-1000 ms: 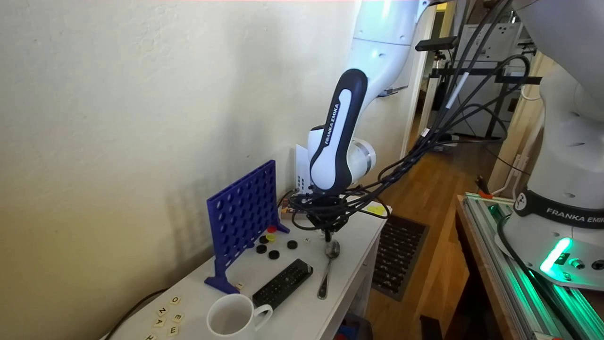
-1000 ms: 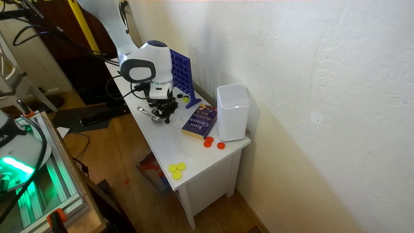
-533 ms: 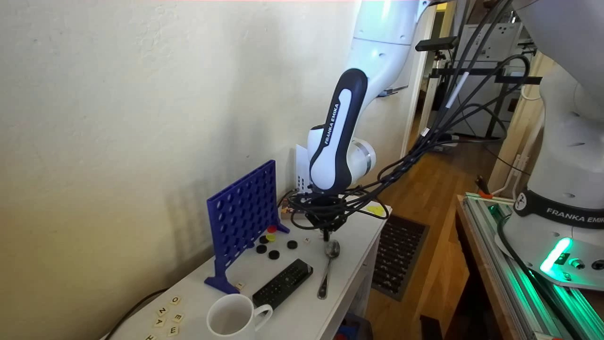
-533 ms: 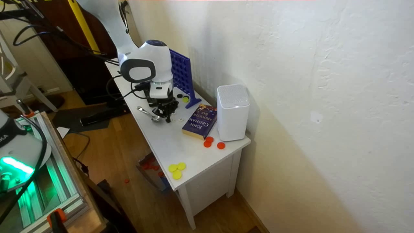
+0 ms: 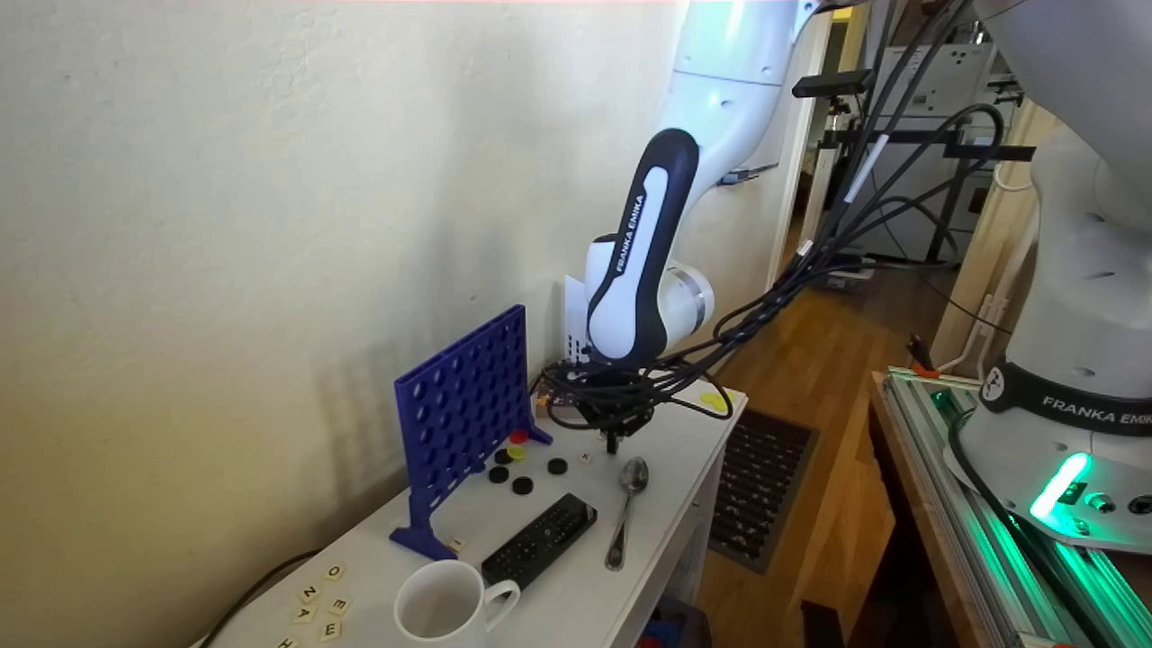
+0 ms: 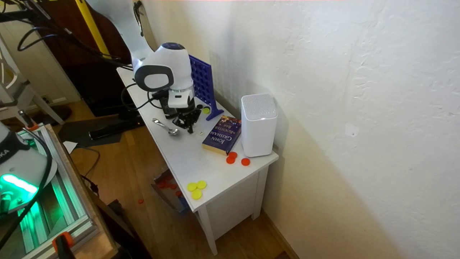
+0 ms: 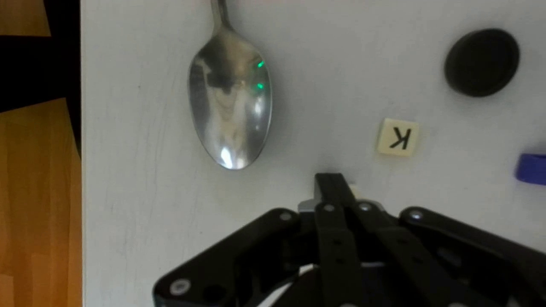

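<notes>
Gripper [image 7: 332, 183]: fingers [image 7: 332, 243] pressed fully together, pointing down low over white table [image 6: 169, 154]; contact with table not discernible. Just right of fingertips in wrist view: pale sliver [image 7: 355, 191], mostly hidden, identity unclear. Right and a little farther: letter tile K [image 7: 398, 137], lying flat, face up, apart from gripper. Left and far in same view: metal spoon [image 7: 230, 106], bowl end nearest fingertips, clear gap between. Far right: black disc [image 7: 482, 62], flat on table.

Farther out, in an exterior view: black remote control [image 5: 540, 540], left of spoon handle; blue Connect Four rack [image 5: 463, 409], upright, at left; white mug [image 5: 441, 601], near; loose letter tiles [image 5: 303, 614], near left. Also in an exterior view: John Grisham paperback [image 6: 222, 135], flat, just left of white tower-shaped device [image 6: 259, 126]; red discs [image 6: 245, 162] just on near side of both; yellow discs [image 6: 196, 194] at near end of table.
</notes>
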You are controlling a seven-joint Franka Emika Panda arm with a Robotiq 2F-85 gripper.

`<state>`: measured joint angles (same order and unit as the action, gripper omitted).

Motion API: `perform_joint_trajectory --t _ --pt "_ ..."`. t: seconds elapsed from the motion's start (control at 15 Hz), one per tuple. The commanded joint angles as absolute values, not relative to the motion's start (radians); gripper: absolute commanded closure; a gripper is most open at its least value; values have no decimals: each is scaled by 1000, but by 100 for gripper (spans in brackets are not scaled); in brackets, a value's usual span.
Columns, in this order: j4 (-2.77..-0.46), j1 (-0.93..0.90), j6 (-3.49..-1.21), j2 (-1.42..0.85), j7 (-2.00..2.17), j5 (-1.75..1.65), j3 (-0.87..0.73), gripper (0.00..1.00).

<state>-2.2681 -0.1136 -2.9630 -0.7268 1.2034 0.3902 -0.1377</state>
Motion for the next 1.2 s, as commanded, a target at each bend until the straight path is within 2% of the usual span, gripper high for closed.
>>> perform_joint_trajectory --t 0.0,1.13 --pt "-2256 -92 -2986 -729 1208 405 -112 100" --pt "-2233 -100 -2980 -762 1251 404 -135 100"
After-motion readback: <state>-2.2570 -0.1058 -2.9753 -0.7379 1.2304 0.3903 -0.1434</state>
